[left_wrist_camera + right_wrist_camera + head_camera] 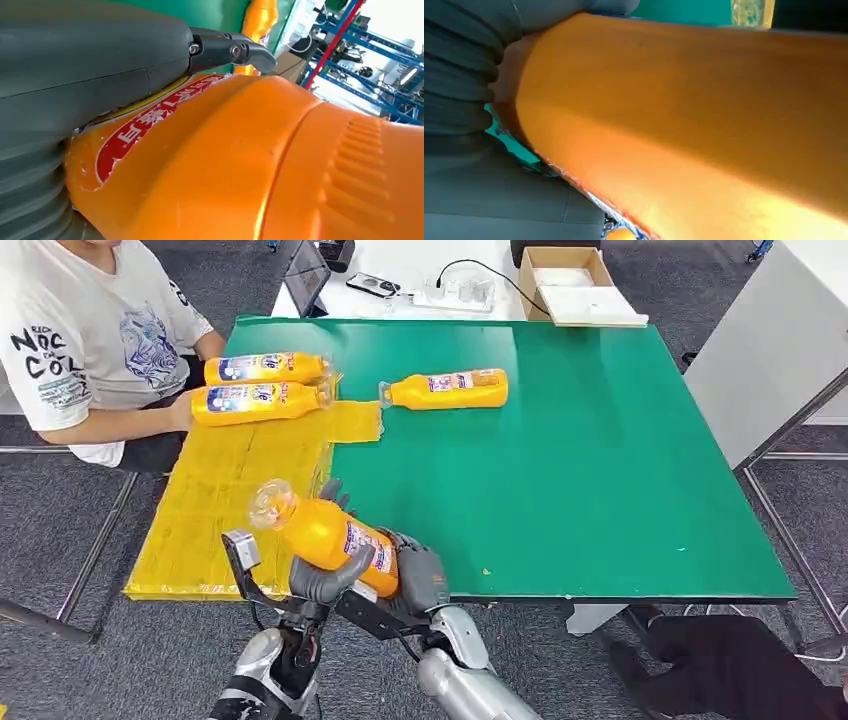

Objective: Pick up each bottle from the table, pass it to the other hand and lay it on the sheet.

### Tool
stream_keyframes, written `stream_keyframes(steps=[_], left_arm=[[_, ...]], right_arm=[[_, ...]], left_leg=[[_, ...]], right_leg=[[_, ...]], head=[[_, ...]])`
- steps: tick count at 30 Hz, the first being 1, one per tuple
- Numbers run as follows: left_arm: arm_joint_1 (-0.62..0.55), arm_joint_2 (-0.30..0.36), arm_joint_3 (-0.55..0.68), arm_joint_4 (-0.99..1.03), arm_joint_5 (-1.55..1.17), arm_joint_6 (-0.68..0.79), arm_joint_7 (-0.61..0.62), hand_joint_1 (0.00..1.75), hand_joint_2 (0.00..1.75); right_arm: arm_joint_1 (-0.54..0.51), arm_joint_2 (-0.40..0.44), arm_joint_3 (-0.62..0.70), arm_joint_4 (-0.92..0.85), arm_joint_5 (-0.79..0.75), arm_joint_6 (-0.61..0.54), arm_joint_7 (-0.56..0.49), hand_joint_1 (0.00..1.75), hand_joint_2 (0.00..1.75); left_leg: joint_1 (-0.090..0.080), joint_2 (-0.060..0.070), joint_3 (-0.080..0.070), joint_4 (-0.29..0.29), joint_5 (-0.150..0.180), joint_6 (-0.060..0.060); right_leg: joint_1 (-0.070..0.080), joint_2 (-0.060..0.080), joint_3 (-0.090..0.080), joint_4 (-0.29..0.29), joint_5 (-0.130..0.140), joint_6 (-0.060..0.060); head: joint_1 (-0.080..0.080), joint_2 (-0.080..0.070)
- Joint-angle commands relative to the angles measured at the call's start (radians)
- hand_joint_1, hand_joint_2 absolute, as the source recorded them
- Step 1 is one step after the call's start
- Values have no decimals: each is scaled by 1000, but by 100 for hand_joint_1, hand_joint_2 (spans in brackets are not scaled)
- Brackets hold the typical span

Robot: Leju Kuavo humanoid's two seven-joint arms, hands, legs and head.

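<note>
An orange bottle [322, 532] with a clear cap hangs tilted above the table's front edge, where the yellow sheet [240, 500] meets the green table [600, 470]. My left hand [322, 582] grips it from below, thumb wrapped around the body. My right hand [420, 575] holds its base end from the right. Up close, the bottle [240, 165] lies under my left hand [85, 65], and the bottle [704, 125] sits against my right hand [469, 90]. Two more bottles [265, 368] [255, 402] lie on the sheet. Another bottle [450, 388] lies on the green top.
A person [90, 340] sits at the table's left, one hand touching the nearer bottle on the sheet. Behind the green table stand a white desk with a cardboard box [575, 285], a tablet [305, 275] and cables. A white cabinet [770, 350] is on the right.
</note>
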Motion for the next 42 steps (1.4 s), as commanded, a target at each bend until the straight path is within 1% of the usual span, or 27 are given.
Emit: stream_keyframes(steps=[1, 3, 4, 5, 9, 10, 13, 14, 15, 16, 17, 18, 19, 22, 23, 25, 27, 28, 29, 31, 32, 36, 37, 39, 40, 41, 42], left_arm=[[-91, -19, -65, 90, -10, -12, 12, 0, 175], [-89, -19, -62, 88, 2, -23, 14, 0, 175], [-85, -24, -52, 85, 16, -26, 9, 162, 175], [-82, -24, -51, 81, 36, -49, 13, 175, 175], [-62, -29, -47, 34, 80, -81, 12, 175, 175], [-59, -32, -44, 25, 91, -83, 11, 175, 175], [-59, -35, -41, 12, 111, -86, 16, 175, 175], [-60, -34, -42, 10, 110, -79, 16, 175, 175], [-62, -32, -45, 6, 105, -74, 10, 175, 175], [-64, -32, -44, 3, 96, -62, -1, 175, 175], [-69, -31, -43, -1, 85, -48, -8, 175, 175], [-78, -30, -41, -5, 62, -18, -25, 175, 175], [-87, -29, -33, -8, 57, -5, -30, 175, 175], [-106, -22, -15, -17, 19, 48, -58, 175, 175], [-110, -22, -13, -18, 20, 47, -57, 175, 175], [-113, -19, -11, -19, 20, 46, -57, 175, 175], [-113, -21, -7, -14, 9, 65, -65, 175, 175], [-119, -21, 0, -13, -8, 91, -79, 175, 175], [-134, -17, 8, -13, -69, 166, -125, 175, 175], [-181, -6, 38, 10, -144, 275, -168, 175, 175], [-201, -4, 56, 19, -144, 271, -164, 175, 175], [-201, -5, 58, 20, -145, 270, -163, 175, 175], [-205, -4, 61, 23, -186, 323, -182, 175, 175], [-264, 20, 105, 88, -297, 493, -233, 175, 175], [-290, 43, 111, 119, -371, 569, -255, 175, 175], [-318, 58, 142, 163, -414, 624, -265, 175, 175], [-349, 86, 135, 222, -530, 722, -268, 175, 175]], right_arm=[[9, 11, 140, 94, 27, 18, -21, 175, 175], [7, 12, 140, 95, 27, 17, -24, 175, 175], [6, 12, 139, 97, 26, 14, -25, 175, 175], [7, 12, 134, 94, 20, 11, -30, 175, 175], [-6, 6, 124, 94, 21, -13, -30, 175, 175], [-9, 4, 119, 94, 18, -12, -32, 175, 175], [-18, -1, 108, 93, 17, -31, -32, 175, 175], [-20, 0, 99, 94, 14, -44, -36, 141, 175], [-20, 2, 85, 89, 3, -56, -45, 0, 175], [-22, 3, 72, 84, -10, -59, -53, 0, 175], [-25, 4, 60, 78, -28, -42, -63, 0, 0], [-27, 2, 47, 62, -45, -43, -78, 0, 0], [-27, 0, 32, 43, -65, -40, -92, 0, 0], [-24, -9, 19, 3, -88, -22, -108, 0, 0], [-26, -10, 19, 3, -88, -20, -108, 0, 0], [-26, -11, 19, 2, -89, -19, -108, 0, 0], [-19, -12, 15, -10, -99, -15, -115, 0, 0], [-16, -13, 11, -22, -112, -9, -127, 0, 0], [-9, -15, 0, -50, -137, -4, -160, 0, 0], [9, -30, -7, -137, -183, 31, -198, 0, 0], [17, -39, -1, -179, -184, 44, -174, 0, 0], [18, -40, 1, -184, -183, 45, -169, 0, 0], [25, -41, -1, -203, -196, 37, -193, 0, 0], [50, -61, -3, -309, -236, 46, -239, 0, 0], [60, -69, -2, -355, -244, 44, -251, 0, 0], [77, -79, -6, -418, -256, 38, -258, 0, 0], [99, -88, -13, -480, -266, 21, -272, 0, 0]], left_leg=[[1, -2, 5, 0, -2, 0], [1, -2, 5, 0, -2, 0], [1, -1, 6, 1, -3, 0], [1, -1, 3, 0, -1, 0], [1, 0, 7, 1, -4, 0], [1, 0, 4, 0, -2, 0], [1, 0, 4, 1, -2, 0], [1, 0, 6, 2, -4, 0], [1, 0, 3, 1, -2, 0], [1, 0, 6, 1, -3, 0], [1, 0, 3, 1, -2, 0], [1, 0, 5, 1, -3, 0], [1, 0, 2, 1, -1, 0], [0, 0, 2, 1, -2, 0], [1, 0, 0, 1, 0, 0], [1, 1, 5, 2, -3, 0], [0, 1, 2, 0, -1, 0], [1, 1, 4, 1, -2, 0], [1, 1, 6, 1, -3, 0], [1, 0, 4, 1, -2, 0], [1, 1, 1, 0, -1, 0], [0, 1, 1, 0, 0, 0], [1, 2, 5, 0, -2, 0], [1, 2, 5, 0, -2, 0], [1, 1, 2, 0, -1, 0], [1, 1, 5, 0, -2, 0], [0, 2, 2, 0, -1, 0]], right_leg=[[1, -3, 6, 0, -3, -2], [1, -3, 6, 0, -3, -2], [2, -3, 7, 0, -3, -3], [1, -3, 4, -1, -2, -2], [2, -3, 8, 0, -4, -3], [1, -3, 5, 0, -2, -2], [1, -3, 5, 0, -3, -3], [2, -3, 8, 0, -4, -3], [1, -3, 4, 0, -2, -2], [2, -3, 7, 0, -4, -3], [1, -3, 4, 0, -2, -2], [1, -4, 6, 1, -4, -3], [1, -3, 3, 0, -2, -2], [1, -3, 3, 1, -2, -2], [1, -3, 1, 0, -1, -2], [2, -3, 5, 1, -3, -3], [1, -2, 3, 0, -1, -2], [1, -2, 5, 0, -2, -2], [1, -2, 7, 0, -3, -3], [1, -4, 5, 1, -2, -3], [1, -2, 2, 0, -1, -2], [1, -2, 2, 0, 0, -1], [2, -1, 6, -1, -2, -2], [1, -2, 6, -1, -2, -2], [1, -2, 4, 0, -1, -2], [1, -2, 6, 0, -2, -3], [1, -1, 3, 0, 0, -2]], head=[[0, 0], [0, 0], [0, 0], [0, 0], [0, 0], [0, 0], [0, 0], [0, 0], [0, 0], [0, 0], [0, 0], [0, 0], [1, 0], [0, 0], [1, 0], [0, 0], [0, 0], [0, 0], [0, 0], [0, 0], [0, 0], [0, 0], [1, 0], [1, 0], [0, 0], [0, 0], [0, 0]])
